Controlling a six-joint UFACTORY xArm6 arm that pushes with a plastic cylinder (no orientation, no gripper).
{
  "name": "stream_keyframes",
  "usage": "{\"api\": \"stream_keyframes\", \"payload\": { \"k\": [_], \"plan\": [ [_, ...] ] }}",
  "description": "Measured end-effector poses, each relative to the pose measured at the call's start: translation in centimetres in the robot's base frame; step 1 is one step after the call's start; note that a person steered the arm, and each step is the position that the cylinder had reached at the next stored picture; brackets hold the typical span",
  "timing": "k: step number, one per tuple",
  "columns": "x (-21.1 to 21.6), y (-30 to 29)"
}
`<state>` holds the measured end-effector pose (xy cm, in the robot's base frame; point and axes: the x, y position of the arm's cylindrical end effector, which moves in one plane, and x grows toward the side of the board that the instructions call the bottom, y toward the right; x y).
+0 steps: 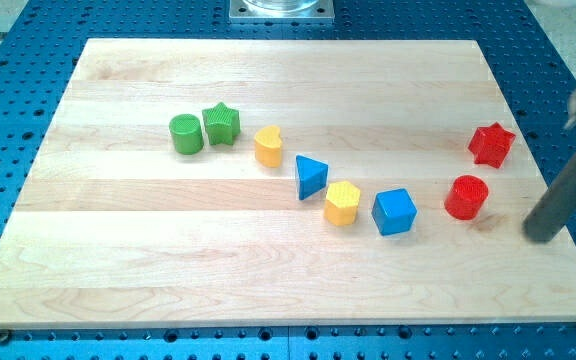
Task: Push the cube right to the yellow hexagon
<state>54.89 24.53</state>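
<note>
A blue cube (395, 211) sits on the wooden board, right of centre and toward the view's bottom. A yellow hexagon (343, 203) stands just to its left, with a small gap between them. My tip (540, 236) is at the board's right edge, well to the right of the cube, with the red cylinder (466, 197) between them. The rod rises up and to the right out of the view.
A blue triangle (311, 176) and a yellow heart (269, 146) lie up-left of the hexagon. A green star (222, 124) and a green cylinder (186, 134) stand at the left. A red star (491, 144) is above the red cylinder.
</note>
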Motion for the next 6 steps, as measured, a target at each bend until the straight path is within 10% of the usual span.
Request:
{"api": "stream_keyframes", "payload": {
  "k": [6],
  "plan": [
    [-1.6, -13.8]
  ]
}}
